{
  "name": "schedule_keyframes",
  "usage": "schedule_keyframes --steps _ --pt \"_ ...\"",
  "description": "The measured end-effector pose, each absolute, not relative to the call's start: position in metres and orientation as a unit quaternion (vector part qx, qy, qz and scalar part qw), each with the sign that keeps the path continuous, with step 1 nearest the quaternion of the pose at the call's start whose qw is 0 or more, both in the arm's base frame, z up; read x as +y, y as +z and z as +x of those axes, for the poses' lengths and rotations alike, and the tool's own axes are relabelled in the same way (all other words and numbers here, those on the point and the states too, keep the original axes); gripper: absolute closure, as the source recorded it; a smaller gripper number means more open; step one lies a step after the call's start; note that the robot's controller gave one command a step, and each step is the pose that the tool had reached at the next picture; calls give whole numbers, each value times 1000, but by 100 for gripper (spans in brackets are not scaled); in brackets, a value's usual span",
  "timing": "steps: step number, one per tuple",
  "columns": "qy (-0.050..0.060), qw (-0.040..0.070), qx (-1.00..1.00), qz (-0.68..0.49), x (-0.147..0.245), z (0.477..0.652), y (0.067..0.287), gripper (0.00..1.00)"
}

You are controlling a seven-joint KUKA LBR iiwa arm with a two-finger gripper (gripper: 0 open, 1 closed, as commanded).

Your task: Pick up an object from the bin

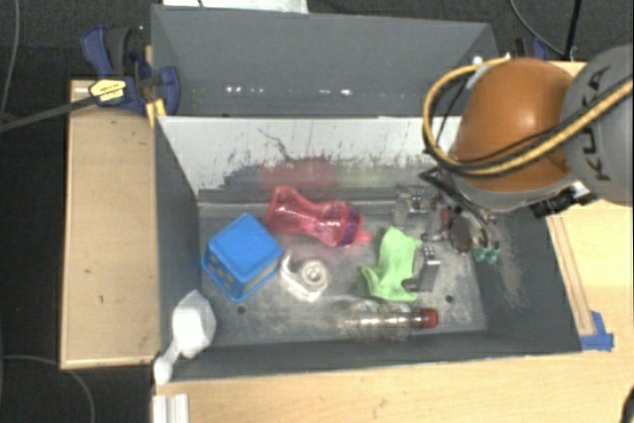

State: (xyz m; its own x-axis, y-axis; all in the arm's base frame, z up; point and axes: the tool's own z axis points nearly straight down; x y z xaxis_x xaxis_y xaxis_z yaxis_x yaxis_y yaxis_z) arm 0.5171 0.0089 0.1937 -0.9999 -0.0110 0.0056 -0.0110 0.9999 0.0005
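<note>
One crumpled green piece (389, 264) by gripper (427, 269)

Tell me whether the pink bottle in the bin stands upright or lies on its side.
On its side. The pink bottle lies lengthwise on the bin floor, narrower end pointing toward the green object.

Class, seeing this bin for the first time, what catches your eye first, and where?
The gripper hangs low at the right of the grey metal bin, beside a crumpled bright-green soft thing. A pink plastic bottle lies mid-bin, and a blue plastic cube sits at the left.
</note>
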Motion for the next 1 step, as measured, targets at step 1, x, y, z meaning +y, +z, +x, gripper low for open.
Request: schedule_keyframes --steps 1 --pt "0 -1 -1000 5 9 519 198 0"
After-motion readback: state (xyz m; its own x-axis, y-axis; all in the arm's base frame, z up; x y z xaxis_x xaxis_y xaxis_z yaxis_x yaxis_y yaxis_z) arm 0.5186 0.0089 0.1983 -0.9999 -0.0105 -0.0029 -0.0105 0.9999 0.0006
